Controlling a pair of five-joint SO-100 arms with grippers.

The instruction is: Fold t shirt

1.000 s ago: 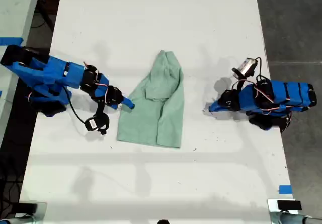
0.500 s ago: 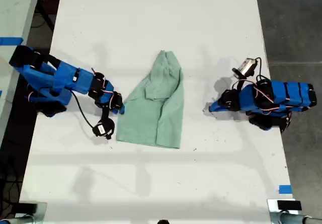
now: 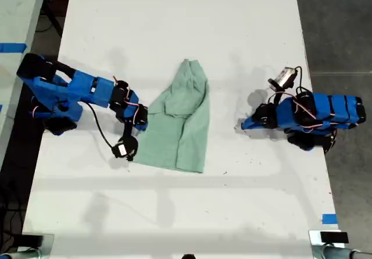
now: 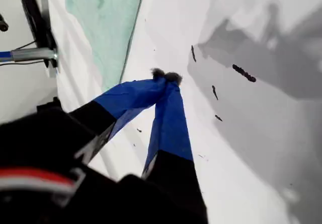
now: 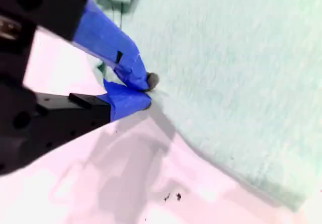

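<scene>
T shirt [image 3: 183, 122] soft, limp, light; best pinched at edge. Second end effector [image 5: 143, 90] clamped on t shirt edge; first end effector [image 4: 166, 75] together, empty.

No writing, label, brand, number or sign can be read in any of the three views. The blue tape strips at the exterior view's left and right edges are plain, and nothing is printed on the t shirt [image 3: 179, 125], the white desk [image 3: 174, 32] or the blue arms.
</scene>
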